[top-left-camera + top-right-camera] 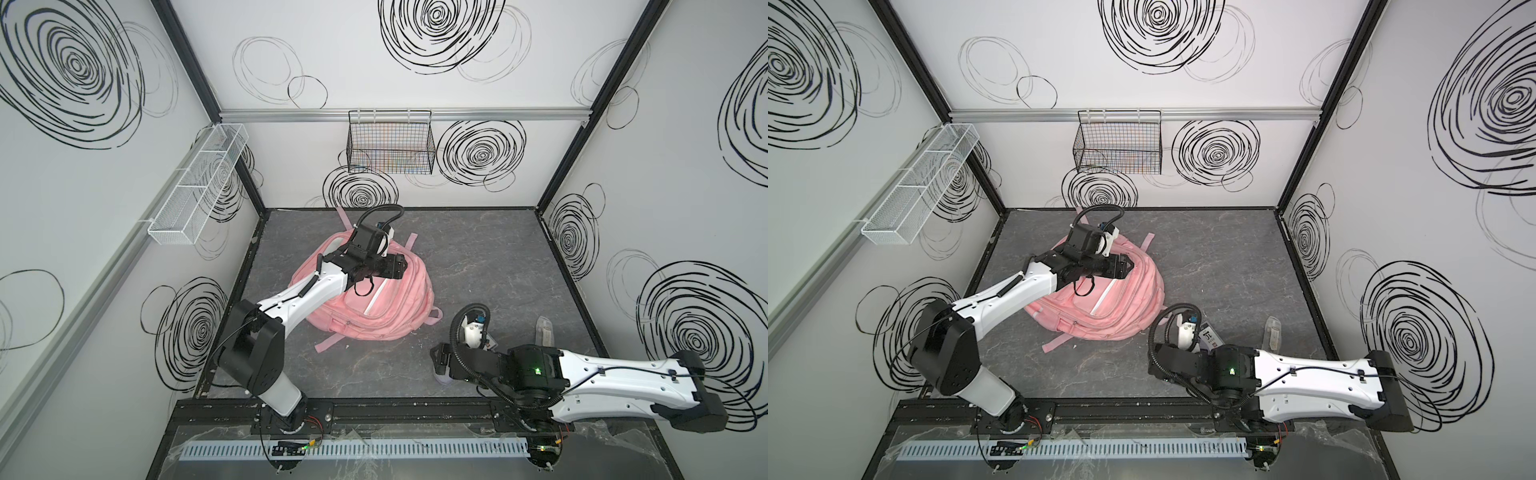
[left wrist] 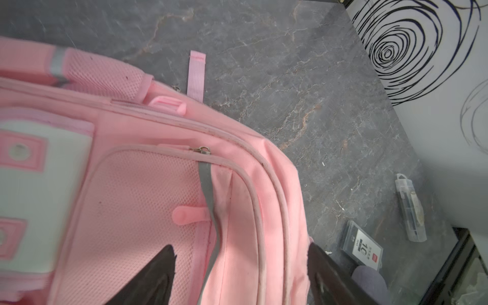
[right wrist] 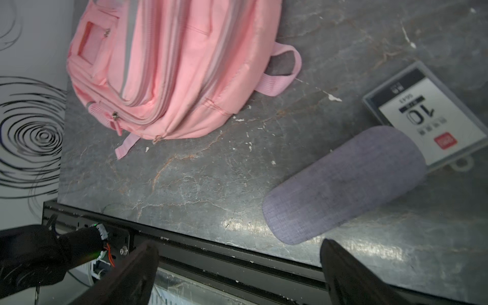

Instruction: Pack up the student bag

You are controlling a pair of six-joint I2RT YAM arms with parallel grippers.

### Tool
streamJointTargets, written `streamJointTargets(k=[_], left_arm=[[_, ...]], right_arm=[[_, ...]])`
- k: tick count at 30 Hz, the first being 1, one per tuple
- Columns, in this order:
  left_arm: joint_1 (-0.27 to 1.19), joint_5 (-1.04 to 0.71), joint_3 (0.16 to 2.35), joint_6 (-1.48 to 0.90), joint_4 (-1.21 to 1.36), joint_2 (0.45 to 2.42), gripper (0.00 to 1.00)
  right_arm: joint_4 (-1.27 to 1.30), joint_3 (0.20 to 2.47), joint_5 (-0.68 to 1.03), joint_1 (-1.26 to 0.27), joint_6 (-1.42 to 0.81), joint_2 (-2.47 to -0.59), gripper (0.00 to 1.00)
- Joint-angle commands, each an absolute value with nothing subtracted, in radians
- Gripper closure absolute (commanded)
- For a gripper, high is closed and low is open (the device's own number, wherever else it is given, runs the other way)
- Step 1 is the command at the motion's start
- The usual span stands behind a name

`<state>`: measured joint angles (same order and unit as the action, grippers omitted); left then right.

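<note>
My left fingers stood wide apart over the student bag, holding nothing; my right fingers gaped empty near the grey pouch.

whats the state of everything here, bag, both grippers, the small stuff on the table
student bag: lying flat, visible zips look shut
left gripper: open, over the student bag, holding nothing
right gripper: open, empty
grey-lilac pouch: lying flat, loose
labelled box: flat, label up
clear case: lying flat
</note>
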<state>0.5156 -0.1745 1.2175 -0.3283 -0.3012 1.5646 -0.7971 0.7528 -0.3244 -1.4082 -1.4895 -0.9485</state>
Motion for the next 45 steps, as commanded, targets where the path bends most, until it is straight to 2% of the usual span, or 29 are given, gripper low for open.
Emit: streamJointTargets(k=[1, 2, 3, 6, 7, 12, 17, 27, 34, 42, 45], left_arm=[[0.538, -0.108, 1.175, -0.235, -0.292, 1.456, 0.16], [0.553, -0.079, 1.148, -0.209, -0.280, 1.430, 0.16], [0.571, -0.045, 1.123, -0.189, -0.269, 1.408, 0.10], [0.617, 0.016, 1.044, -0.130, -0.213, 1.348, 0.03], [0.625, 0.021, 1.023, -0.122, -0.197, 1.334, 0.02], [0.635, 0.045, 1.041, -0.110, -0.237, 1.340, 0.03], [0.630, 0.030, 1.049, -0.125, -0.248, 1.353, 0.03], [0.622, 0.000, 1.050, -0.139, -0.249, 1.358, 0.03], [0.601, -0.002, 1.042, -0.165, -0.228, 1.359, 0.06], [0.580, -0.018, 1.041, -0.184, -0.222, 1.364, 0.07], [0.575, -0.024, 1.050, -0.183, -0.234, 1.364, 0.08]], right_arm=[[-0.867, 0.732, -0.330, -1.405, -1.687, -0.989, 0.00], [-0.878, 0.730, -0.330, -1.404, -1.699, -1.008, 0.00], [-0.886, 0.730, -0.330, -1.400, -1.707, -1.023, 0.00], [-0.875, 0.718, -0.315, -1.360, -1.696, -1.051, 0.00], [-0.848, 0.703, -0.302, -1.334, -1.676, -1.050, 0.00], [-0.731, 0.621, -0.222, -1.215, -1.637, -1.026, 0.00], [-0.672, 0.575, -0.178, -1.161, -1.638, -1.033, 0.00], [-0.657, 0.523, -0.122, -1.029, -1.637, -1.087, 0.00], [-0.595, 0.504, -0.092, -0.954, -1.583, -1.126, 0.13], [-0.604, 0.566, -0.026, -0.915, -1.454, -1.282, 0.13], [-0.622, 0.611, -0.007, -0.902, -1.380, -1.365, 0.18]])
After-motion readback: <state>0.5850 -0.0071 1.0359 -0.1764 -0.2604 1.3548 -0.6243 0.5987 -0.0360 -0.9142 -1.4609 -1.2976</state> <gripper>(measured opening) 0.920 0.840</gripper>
